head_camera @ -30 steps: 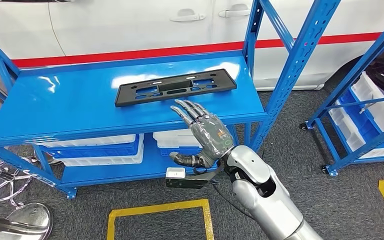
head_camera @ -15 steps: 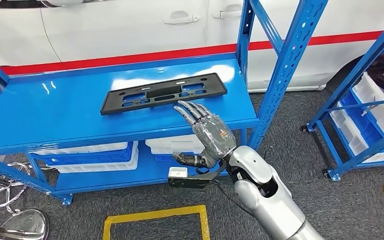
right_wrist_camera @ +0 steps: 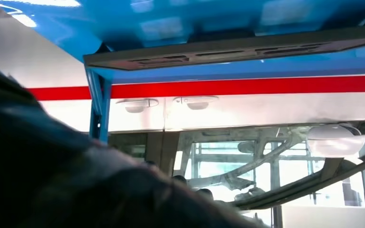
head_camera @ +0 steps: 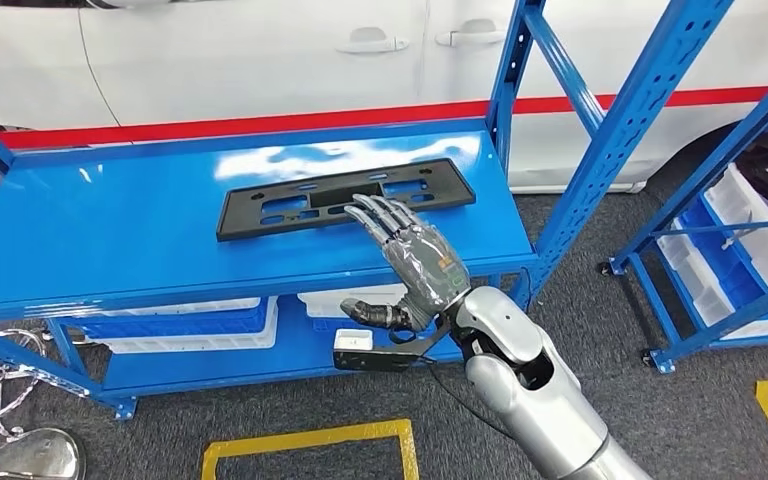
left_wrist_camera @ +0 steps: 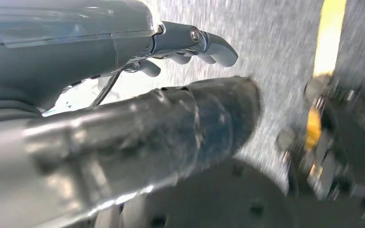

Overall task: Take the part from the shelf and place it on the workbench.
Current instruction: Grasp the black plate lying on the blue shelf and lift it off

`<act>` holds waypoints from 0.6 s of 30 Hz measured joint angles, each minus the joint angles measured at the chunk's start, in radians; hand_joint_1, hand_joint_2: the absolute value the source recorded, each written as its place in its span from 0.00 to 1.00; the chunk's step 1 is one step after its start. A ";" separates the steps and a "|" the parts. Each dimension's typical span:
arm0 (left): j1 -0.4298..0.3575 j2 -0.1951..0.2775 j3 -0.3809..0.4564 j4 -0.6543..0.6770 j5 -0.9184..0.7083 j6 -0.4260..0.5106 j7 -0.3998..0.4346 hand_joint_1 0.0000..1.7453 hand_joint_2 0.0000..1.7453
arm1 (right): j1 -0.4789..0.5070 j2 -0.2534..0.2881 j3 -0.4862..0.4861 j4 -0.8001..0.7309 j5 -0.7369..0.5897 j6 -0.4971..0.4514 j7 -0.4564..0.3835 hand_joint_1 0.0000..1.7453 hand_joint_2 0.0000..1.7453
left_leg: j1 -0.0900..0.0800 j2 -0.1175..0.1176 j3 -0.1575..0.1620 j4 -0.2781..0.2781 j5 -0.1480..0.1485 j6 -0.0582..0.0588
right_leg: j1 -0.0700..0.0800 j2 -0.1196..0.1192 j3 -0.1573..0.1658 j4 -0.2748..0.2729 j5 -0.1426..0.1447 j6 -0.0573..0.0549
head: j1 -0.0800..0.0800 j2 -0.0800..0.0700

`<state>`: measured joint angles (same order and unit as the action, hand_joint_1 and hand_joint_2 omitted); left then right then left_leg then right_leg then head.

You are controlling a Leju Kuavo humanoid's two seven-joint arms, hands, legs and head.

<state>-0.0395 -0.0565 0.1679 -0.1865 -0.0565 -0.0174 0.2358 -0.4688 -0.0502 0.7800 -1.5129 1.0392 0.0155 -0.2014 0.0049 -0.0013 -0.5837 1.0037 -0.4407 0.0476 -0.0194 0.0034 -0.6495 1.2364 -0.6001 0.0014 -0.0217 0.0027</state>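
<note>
The part is a long black plastic plate (head_camera: 290, 205) with slots, lying flat on the blue shelf top (head_camera: 110, 230). My right hand (head_camera: 415, 260) reaches over the shelf's front edge with palm down and fingers spread. Its fingertips (head_camera: 368, 206) lie over the plate's near edge right of its middle; I cannot tell whether they touch it. The right wrist view looks along the shelf at the plate (right_wrist_camera: 228, 52) from close by. My left hand (left_wrist_camera: 123, 95) hangs over grey floor with fingers loosely bent and holds nothing.
Blue uprights (head_camera: 610, 130) frame the shelf's right end. White bins (head_camera: 190, 315) sit on the lower level. A second blue rack with bins (head_camera: 740, 220) stands to the right. A white car (head_camera: 260, 50) is behind. Yellow floor tape (head_camera: 310, 440) lies in front.
The view has shifted a little. My right hand has held still, though in the shifted view its fingertips now appear over the plate's near edge instead of just short of it. The plate has stayed put.
</note>
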 joint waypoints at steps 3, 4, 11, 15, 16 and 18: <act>-0.001 0.000 0.000 0.000 0.000 0.001 -0.001 0.00 0.00 | 0.002 -0.002 0.000 0.004 0.000 0.000 0.000 0.00 0.00 | -0.003 -0.003 0.011 0.008 -0.016 0.003 | -0.001 0.000 -0.071 0.076 0.019 0.002 | 0.000 0.000; -0.001 0.000 0.000 0.000 0.000 0.001 -0.001 0.00 0.00 | 0.002 -0.002 0.000 0.005 0.000 0.000 0.000 0.00 0.25 | -0.004 -0.005 0.017 0.011 -0.023 0.002 | 0.000 -0.001 -0.059 0.030 0.061 0.000 | 0.000 0.000; -0.002 -0.003 0.007 -0.001 0.000 0.006 -0.006 0.00 0.00 | -0.006 0.004 0.001 0.013 0.029 0.000 0.013 0.00 1.00 | -0.007 -0.004 0.029 0.025 -0.054 -0.029 | 0.009 0.000 0.028 -0.175 0.139 -0.027 | -0.001 0.000; -0.004 -0.003 0.015 -0.002 0.000 0.008 -0.008 0.00 0.00 | -0.025 0.042 0.006 0.057 0.059 -0.008 0.046 0.00 1.00 | 0.002 -0.003 -0.053 0.185 -0.128 -0.054 | -0.002 -0.003 0.051 -0.197 0.138 -0.041 | -0.004 0.000; -0.003 -0.003 0.016 -0.002 0.000 0.008 -0.008 0.00 0.00 | -0.029 0.054 0.007 0.075 0.062 -0.012 0.050 0.00 1.00 | 0.006 -0.003 -0.091 0.247 -0.146 -0.059 | -0.003 -0.003 0.053 -0.198 0.135 -0.041 | -0.004 0.000; -0.003 -0.004 0.021 -0.002 -0.002 0.008 -0.006 0.00 0.00 | -0.035 0.075 0.007 0.115 0.064 -0.019 0.056 0.00 1.00 | 0.014 -0.003 -0.131 0.289 -0.129 -0.068 | -0.005 -0.003 0.061 -0.197 0.128 -0.040 | -0.004 0.000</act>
<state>-0.0421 -0.0602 0.1885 -0.1888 -0.0585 -0.0095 0.2293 -0.5037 0.0249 0.7870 -1.3982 1.1032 -0.0040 -0.1455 0.0191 -0.0041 -0.7147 1.2930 -0.5699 -0.0207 -0.0244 0.0005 -0.5889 1.0389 -0.4717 -0.0386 -0.0253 0.0027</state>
